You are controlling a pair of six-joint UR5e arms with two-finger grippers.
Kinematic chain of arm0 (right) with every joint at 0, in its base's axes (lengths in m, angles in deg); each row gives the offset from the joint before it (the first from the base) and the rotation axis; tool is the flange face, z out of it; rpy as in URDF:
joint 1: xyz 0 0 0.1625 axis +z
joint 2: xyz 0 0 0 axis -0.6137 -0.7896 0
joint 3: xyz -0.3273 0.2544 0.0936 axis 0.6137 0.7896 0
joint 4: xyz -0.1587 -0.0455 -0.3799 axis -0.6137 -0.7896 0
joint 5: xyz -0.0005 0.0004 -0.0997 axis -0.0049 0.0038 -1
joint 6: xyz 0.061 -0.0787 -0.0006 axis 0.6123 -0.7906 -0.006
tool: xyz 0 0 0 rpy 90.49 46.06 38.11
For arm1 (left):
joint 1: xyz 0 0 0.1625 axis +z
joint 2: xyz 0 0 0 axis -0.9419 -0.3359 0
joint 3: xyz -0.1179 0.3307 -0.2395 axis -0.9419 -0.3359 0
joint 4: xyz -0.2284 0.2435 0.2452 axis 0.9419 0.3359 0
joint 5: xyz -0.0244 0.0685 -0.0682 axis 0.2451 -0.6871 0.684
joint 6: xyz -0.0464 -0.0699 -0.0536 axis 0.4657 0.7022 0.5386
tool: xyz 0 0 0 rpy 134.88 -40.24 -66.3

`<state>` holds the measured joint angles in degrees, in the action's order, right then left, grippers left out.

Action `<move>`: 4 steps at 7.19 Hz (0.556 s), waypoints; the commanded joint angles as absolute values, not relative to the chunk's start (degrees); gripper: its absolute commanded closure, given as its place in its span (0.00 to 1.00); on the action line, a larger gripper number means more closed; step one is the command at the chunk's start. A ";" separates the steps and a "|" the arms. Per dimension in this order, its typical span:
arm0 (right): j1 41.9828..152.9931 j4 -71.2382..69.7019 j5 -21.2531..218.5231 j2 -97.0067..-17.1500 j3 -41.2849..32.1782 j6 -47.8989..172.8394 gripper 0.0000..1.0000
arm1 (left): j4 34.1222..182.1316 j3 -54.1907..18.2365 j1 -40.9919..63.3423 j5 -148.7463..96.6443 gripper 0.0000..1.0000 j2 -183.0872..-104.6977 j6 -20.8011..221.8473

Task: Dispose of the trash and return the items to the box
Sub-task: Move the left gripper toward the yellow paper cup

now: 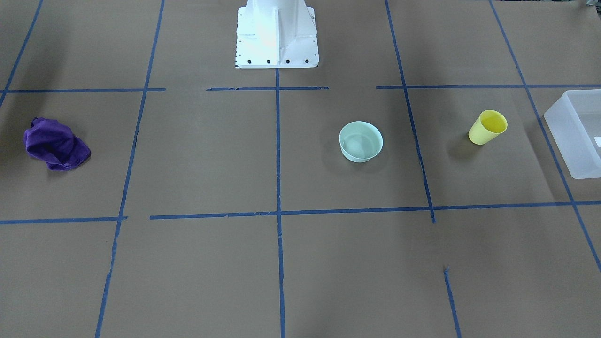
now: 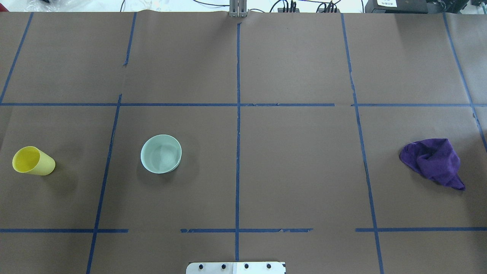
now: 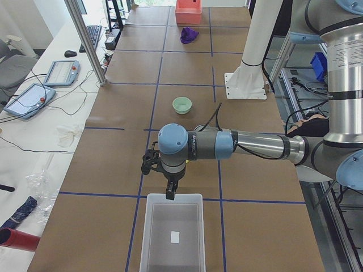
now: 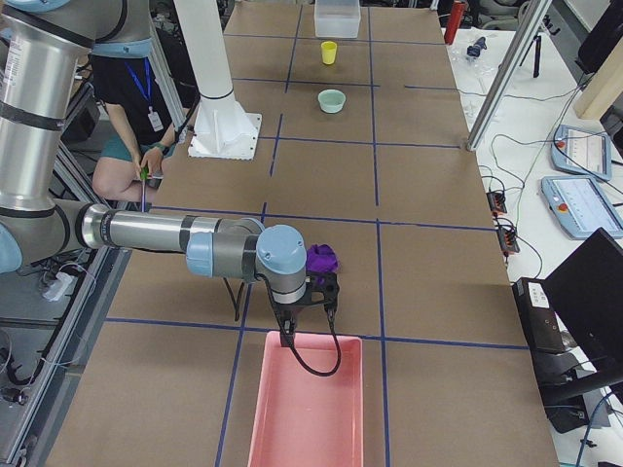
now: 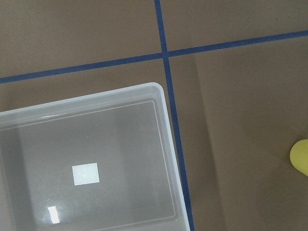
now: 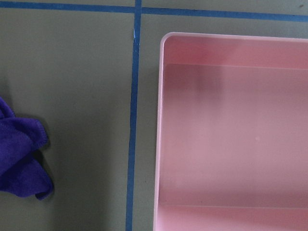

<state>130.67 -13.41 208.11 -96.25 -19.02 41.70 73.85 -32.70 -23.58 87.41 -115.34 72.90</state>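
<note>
Yellow cup (image 1: pixel 488 127) stands upright, mouth up, on the bench (image 1: pixel 300 263), near the box (image 1: pixel 575 136) but not touching it and not inside. The box looks empty apart from a small white label on its floor, so no return step is done yet.

Mint bowl (image 1: pixel 360 141) sits farther from the box than the cup, on the same line, also upright and empty-looking. Purple cloth (image 1: pixel 55 143) is crumpled well apart from the box, toward the opposite end of the bench, and a pink bin (image 4: pixel 302 409) is at that far end too.

Left gripper (image 3: pixel 169 192) hangs over the box's edge that faces the cup, touching nothing; I cannot tell whether its fingers are spread or together. Right gripper (image 4: pixel 285 333) hangs over the pink bin's rim, at the end away from the box; again I cannot tell its finger state.

Judgement: each arm is parked over its own container as a start pose. The yellow cup is closest to the box, so the left arm likely takes it first, needing only a short carry. The cloth likely falls to the right arm.
</note>
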 commanded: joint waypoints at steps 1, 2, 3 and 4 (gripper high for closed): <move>130.67 -13.32 208.06 -96.26 -19.05 41.75 0.00 | 73.85 -32.83 -23.58 87.42 0.00 -115.51 72.70; 130.67 -13.32 207.98 -96.26 -18.96 41.66 0.00 | 73.85 -32.74 -23.67 87.15 0.00 -115.51 72.78; 130.67 -13.23 207.98 -96.26 -19.13 41.84 0.00 | 74.20 -33.87 -23.67 87.15 0.00 -115.68 72.61; 130.67 -13.06 208.41 -95.99 -19.48 42.19 0.00 | 75.77 -34.06 -23.59 86.98 0.00 -116.12 72.61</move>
<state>130.67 -13.23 208.07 -96.19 -19.15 41.86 74.42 -33.54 -23.64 87.15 -115.71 72.67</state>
